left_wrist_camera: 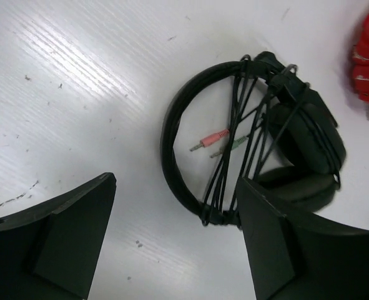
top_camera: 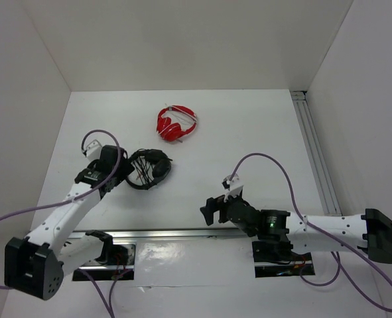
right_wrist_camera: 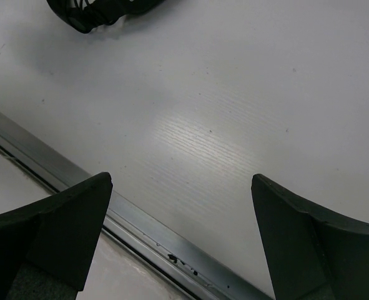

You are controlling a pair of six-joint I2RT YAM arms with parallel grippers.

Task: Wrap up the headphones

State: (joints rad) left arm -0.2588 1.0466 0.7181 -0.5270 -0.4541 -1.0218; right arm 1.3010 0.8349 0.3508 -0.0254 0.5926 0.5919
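Spread wide just beside the headphones (left_wrist_camera: 309,140) lying mid-left on the table (left_wrist_camera: 78,94), the left gripper (left_wrist_camera: 178,182) could snag the cable (left_wrist_camera: 241,128) wound across the headband (left_wrist_camera: 167,128) and pull the loose plugs (left_wrist_camera: 210,139) free.

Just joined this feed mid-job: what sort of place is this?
Probably a lab robot test booth: bare white walls around a white table, an aluminium rail, and only black headphones and red headphones laid out.

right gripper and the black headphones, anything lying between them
No. In the top external view only bare white table separates the right gripper from the black headphones.
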